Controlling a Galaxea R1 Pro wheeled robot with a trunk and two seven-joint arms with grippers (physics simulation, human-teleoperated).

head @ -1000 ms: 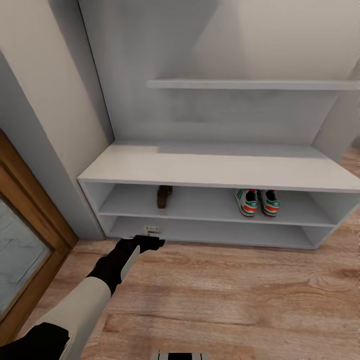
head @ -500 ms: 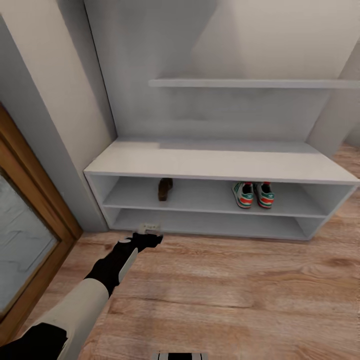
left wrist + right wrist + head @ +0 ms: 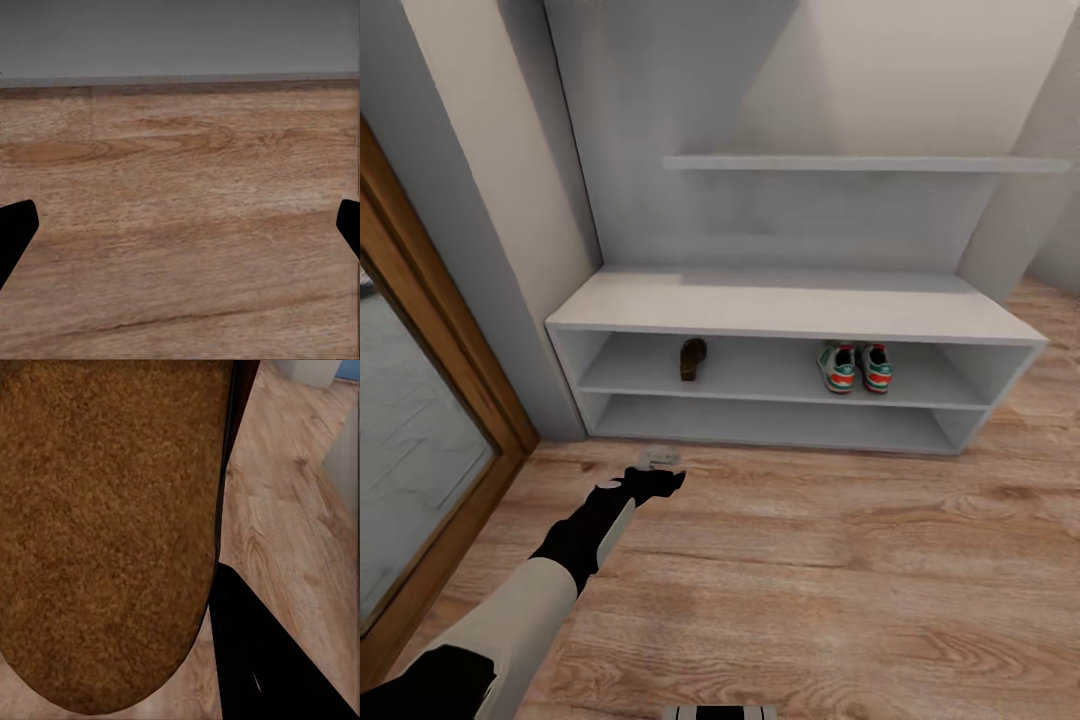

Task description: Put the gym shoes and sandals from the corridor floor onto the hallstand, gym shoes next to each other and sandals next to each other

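The pale grey hallstand (image 3: 790,317) stands against the wall ahead. On its upper open shelf the two gym shoes (image 3: 854,367) sit side by side toward the right, and one brown sandal (image 3: 692,358) stands toward the left. My left gripper (image 3: 660,480) hangs open just above the corridor floor (image 3: 840,560), in front of the rack's left end. Its dark fingers (image 3: 15,229) are spread wide over bare planks. In the right wrist view the other sandal (image 3: 105,525) shows its brown sole very close, with my right gripper (image 3: 214,615) shut on it beside a black finger (image 3: 259,660).
A wooden door frame with a glass pane (image 3: 420,430) runs along the left. A floating wall shelf (image 3: 860,163) hangs above the bench top. The rack's lower shelf (image 3: 760,425) is bare. Wood flooring stretches to the right and toward me.
The whole head view has drawn back and shifted, so the hallstand looks smaller and farther off. My left arm holds the same pose. The shoes on the shelf have not moved.
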